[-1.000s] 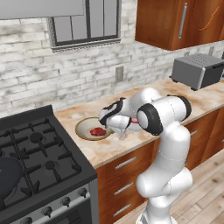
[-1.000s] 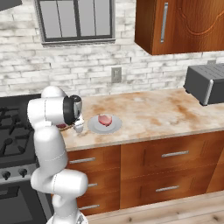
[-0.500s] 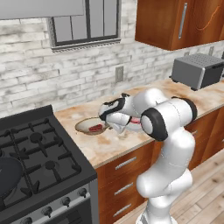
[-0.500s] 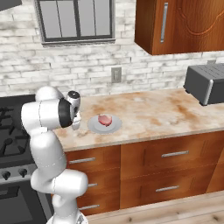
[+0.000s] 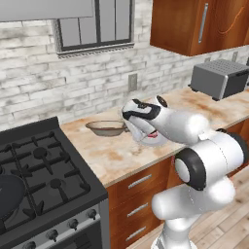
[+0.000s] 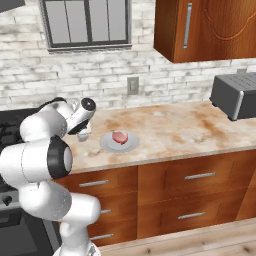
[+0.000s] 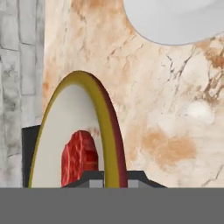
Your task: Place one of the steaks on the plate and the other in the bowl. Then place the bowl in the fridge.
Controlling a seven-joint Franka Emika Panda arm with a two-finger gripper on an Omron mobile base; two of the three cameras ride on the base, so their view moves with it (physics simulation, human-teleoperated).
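- The gripper (image 5: pixel 130 127) sits at the right edge of the bowl (image 5: pixel 105 128), jaws closed on its rim; in the hand view the rim (image 7: pixel 107 131) runs between the two dark tips, so the hold is a pinch on the wall rather than a grasp around the body.
- The deep red steak (image 7: pixel 78 157) lies inside the bowl, which suggests the bowl is gripped in order to carry it, loaded, to the fridge.
- The pale pink steak (image 6: pixel 120 137) rests at the centre of the plate (image 6: pixel 106 144); both steak placements appear complete.
- The bowl is held tilted above the countertop (image 5: pixel 116 155), close to the stove (image 5: pixel 39 180) and left of the plate.
- A rim pinch gives little support against tilt, so a level carry is advisable to keep the steak inside.
- The work surface is a mottled tan stone counter over brown wooden drawers (image 6: pixel 200 176).
- Behind it stand a pale brick wall with an outlet (image 6: pixel 132 85) and a window (image 6: pixel 85 22); a grey toaster (image 6: pixel 235 95) sits well apart, under the upper cabinet (image 6: pixel 210 27).
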